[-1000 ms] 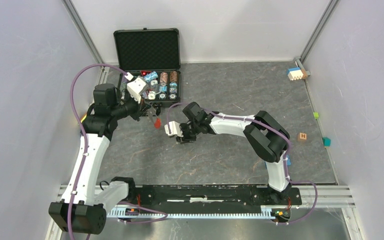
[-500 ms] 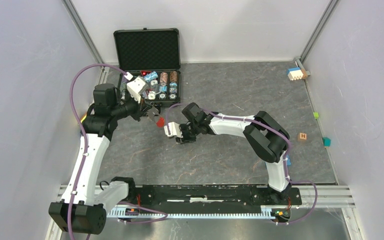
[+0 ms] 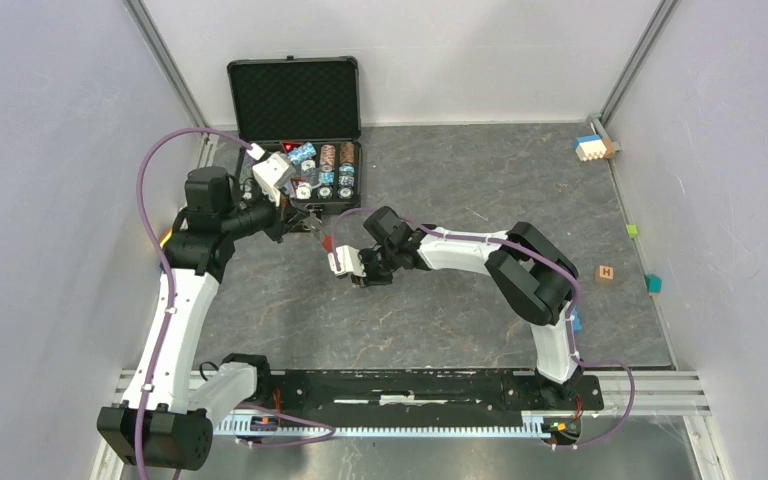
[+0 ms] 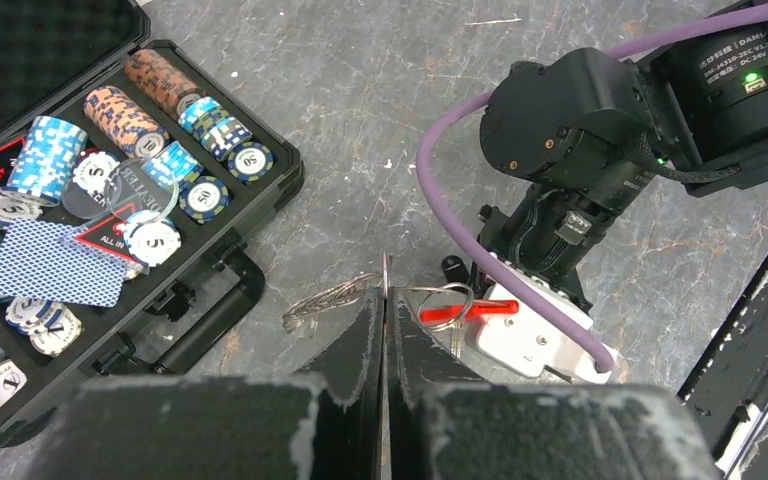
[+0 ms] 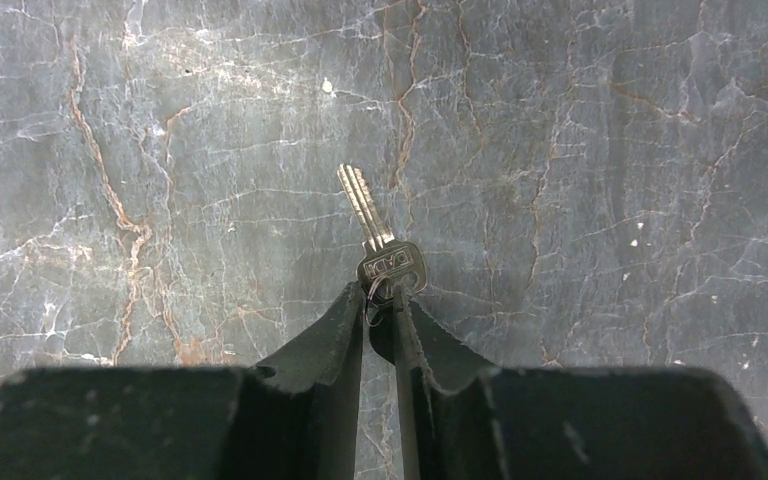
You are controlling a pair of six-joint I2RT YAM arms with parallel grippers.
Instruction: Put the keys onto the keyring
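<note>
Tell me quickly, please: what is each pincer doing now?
Left pincer: closed, holding the keyring.
Right pincer: part open, closing on the key.

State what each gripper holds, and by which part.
The left gripper pinches the keyring by its thin metal loop; the right gripper holds nothing yet, the key lying at its part-open fingertips, blade pointing away.

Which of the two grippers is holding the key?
Neither yet: the right gripper is closing on the small silver metal key at its head. The left gripper grips the silvery keyring with a red tag.
</note>
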